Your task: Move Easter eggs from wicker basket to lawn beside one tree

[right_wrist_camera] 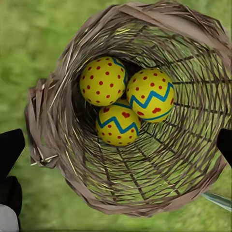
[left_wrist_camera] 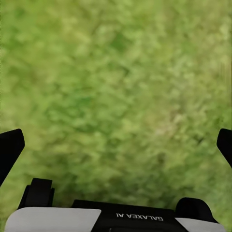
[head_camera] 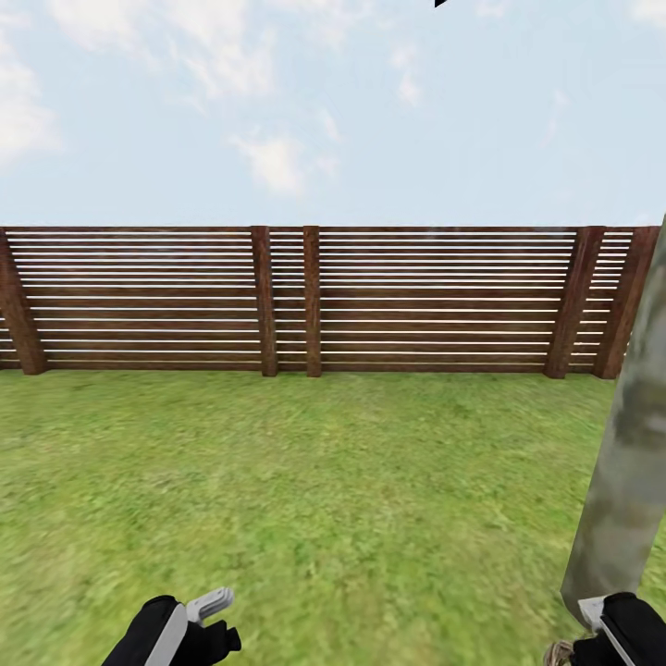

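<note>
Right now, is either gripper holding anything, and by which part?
Nothing visibly gripped. Left gripper open over the green grass lawn; right gripper open above the round brown wicker basket.

eggs (right_wrist_camera: 123, 101): yellow, red dots/hearts, blue zigzags | basket (right_wrist_camera: 63, 77): brown weave | lawn (head_camera: 324, 481): green | fence (head_camera: 287, 301): brown slats

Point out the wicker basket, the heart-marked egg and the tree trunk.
wicker basket (right_wrist_camera: 53, 121): right wrist view, on the woven side wall beside the eggs.
heart-marked egg (right_wrist_camera: 118, 124): right wrist view, on the middle of its shell, near the zigzag band.
tree trunk (head_camera: 629, 462): head view, on the pale bark at mid-height.
</note>
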